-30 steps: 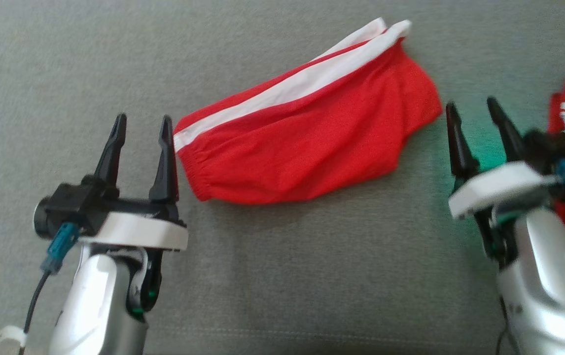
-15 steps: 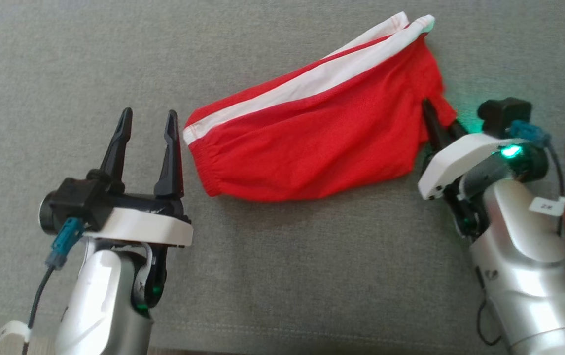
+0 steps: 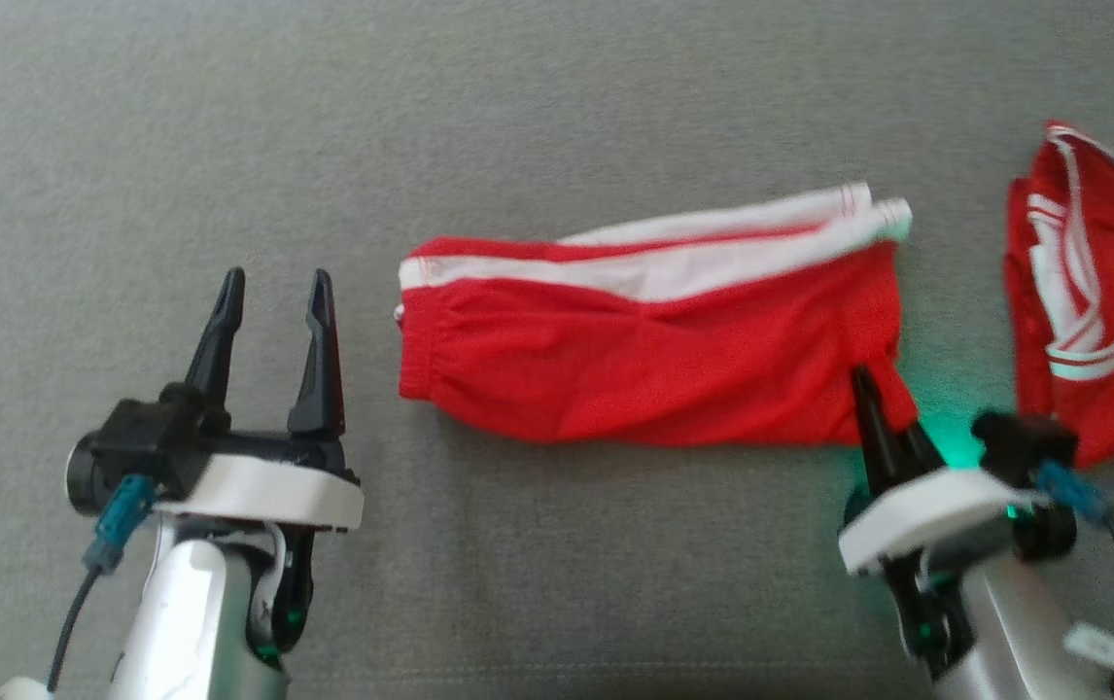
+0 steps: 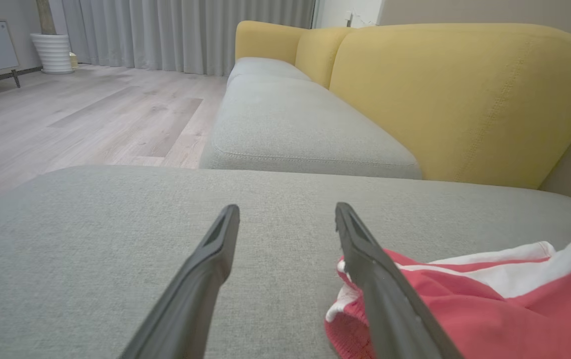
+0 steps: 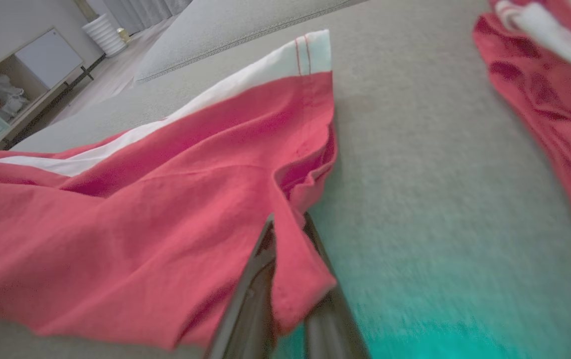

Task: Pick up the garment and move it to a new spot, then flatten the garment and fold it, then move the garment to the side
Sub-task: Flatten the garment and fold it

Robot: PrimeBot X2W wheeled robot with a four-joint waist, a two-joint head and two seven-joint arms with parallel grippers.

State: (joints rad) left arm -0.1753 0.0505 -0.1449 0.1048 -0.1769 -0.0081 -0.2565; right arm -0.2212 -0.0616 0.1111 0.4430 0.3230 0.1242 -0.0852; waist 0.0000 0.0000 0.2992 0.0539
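Right gripper point(image 3: 878, 401), wide a second ago, has closed its jaws on a corner of the garment point(image 3: 654, 360), apparently dragging it: relocation underway. Left gripper point(image 3: 275, 284) jaws wide, empty.

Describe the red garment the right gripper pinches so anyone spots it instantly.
On the grey cushion, look between left gripper and right gripper. The red shorts lie flat with one broad white stripe, unlike the bunched, thin-striped garment farther right.
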